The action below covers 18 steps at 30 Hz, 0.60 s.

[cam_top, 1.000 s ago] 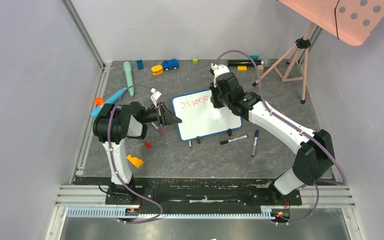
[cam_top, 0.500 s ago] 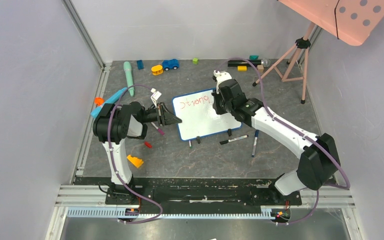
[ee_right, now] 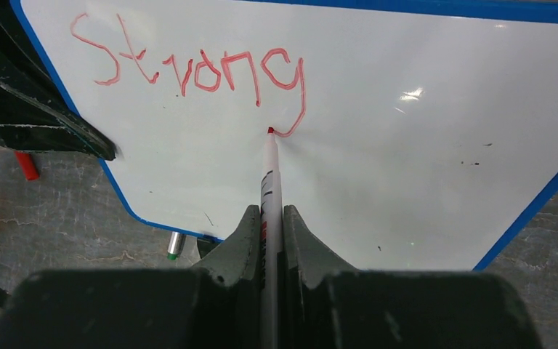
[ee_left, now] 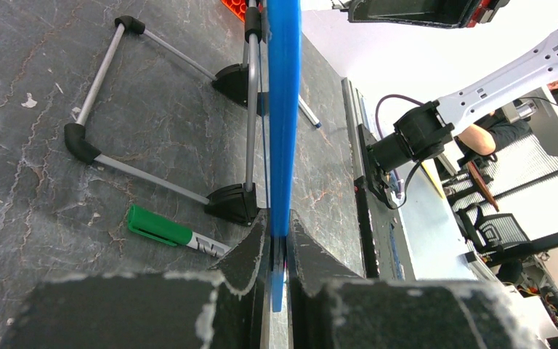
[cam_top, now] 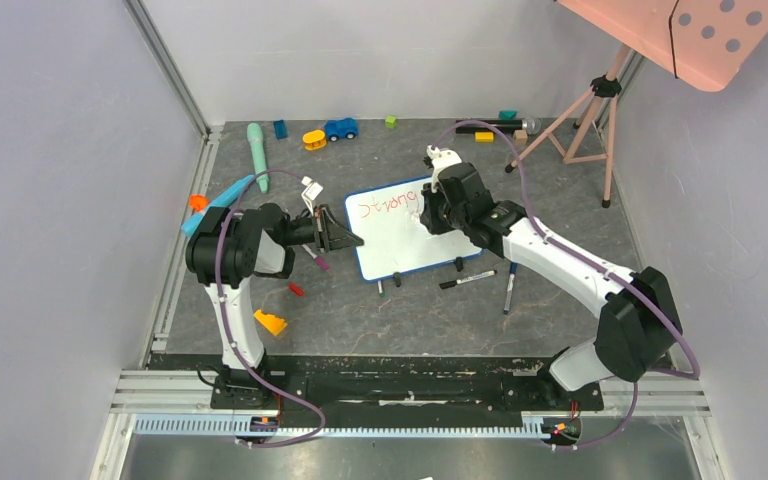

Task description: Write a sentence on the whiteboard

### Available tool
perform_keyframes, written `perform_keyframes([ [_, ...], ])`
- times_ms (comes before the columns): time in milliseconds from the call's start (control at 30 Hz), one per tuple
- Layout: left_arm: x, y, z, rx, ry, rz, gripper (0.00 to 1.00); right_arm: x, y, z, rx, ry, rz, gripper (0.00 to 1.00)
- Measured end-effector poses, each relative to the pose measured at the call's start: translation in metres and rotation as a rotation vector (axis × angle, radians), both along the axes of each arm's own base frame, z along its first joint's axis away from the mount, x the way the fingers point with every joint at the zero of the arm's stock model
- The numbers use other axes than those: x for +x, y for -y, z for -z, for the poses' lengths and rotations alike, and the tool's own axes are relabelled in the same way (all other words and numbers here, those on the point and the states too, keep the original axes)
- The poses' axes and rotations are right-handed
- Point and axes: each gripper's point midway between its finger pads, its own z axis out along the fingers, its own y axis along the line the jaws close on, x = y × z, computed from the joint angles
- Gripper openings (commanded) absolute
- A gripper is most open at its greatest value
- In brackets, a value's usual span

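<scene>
Between the right fingers point(ee_right: 241, 243), pinched tight, sits a red marker point(ee_right: 269, 174), its tip touching the whiteboard point(ee_right: 421, 153) at the tail of the g. Of the sentence point(ee_right: 189, 69), one red word, "Strong", slants across the board's upper part. The left fingers point(ee_left: 251, 251) are clamped on the blue frame point(ee_left: 283, 109) at the board's left edge. The board stands on black feet in the middle of the table point(cam_top: 360, 320), with a green-capped marker point(ee_left: 161, 227) lying beside those feet.

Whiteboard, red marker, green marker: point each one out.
whiteboard point(ee_right: 407, 182), right wrist view, bare white face.
red marker point(ee_right: 269, 178), right wrist view, barrel behind the tip.
green marker point(ee_left: 168, 230), left wrist view, green body.
</scene>
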Motion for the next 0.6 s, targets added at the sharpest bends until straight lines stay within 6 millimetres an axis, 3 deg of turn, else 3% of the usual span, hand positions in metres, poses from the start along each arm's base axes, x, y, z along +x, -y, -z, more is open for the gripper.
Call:
perform_keyframes([
  [333,0.000,0.000,0.000,0.000,0.000,0.001,0.02,0.001,-0.006,-0.018,0.043,0.030,-0.031,0.00],
  [600,0.000,0.000,0.000,0.000,0.000,0.002,0.02,-0.015,0.011,-0.080,0.118,0.180,-0.027,0.00],
])
